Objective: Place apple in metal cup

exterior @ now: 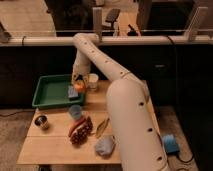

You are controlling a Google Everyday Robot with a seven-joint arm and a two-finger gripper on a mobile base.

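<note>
Carrying step: the gripper (78, 81), at the back edge of the bench (52, 146), seems clamped on the apple (80, 87); next it must reach the metal cup (41, 121) near the middle of the left edge.

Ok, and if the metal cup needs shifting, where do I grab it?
Probably its rim, from above: the metal cup stands upright, mouth up, alone near the table edge. The gripper is at the green tray right edge, holding the apple.

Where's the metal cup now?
In the camera view, the metal cup sits near the middle of the table's left edge, left of the light blue cup; the gripper, holding the apple, is over the right edge of the green tray.
</note>
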